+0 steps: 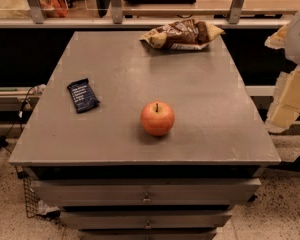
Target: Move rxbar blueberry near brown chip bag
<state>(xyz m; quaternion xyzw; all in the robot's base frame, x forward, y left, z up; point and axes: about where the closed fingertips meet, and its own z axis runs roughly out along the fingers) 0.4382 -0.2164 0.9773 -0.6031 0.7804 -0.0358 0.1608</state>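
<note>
Drawers (146,191) cropped; pincer (289,98) half-offscreen right

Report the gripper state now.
Gripper: at the view's right edge, beside the table; fully open. The rxbar blueberry lies on the table, not held.

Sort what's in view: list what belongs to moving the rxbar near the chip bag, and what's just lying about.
Job:
rxbar, left side of the table
chip bag, far edge
gripper, off the table's right side

Lying about:
apple, front middle
</note>
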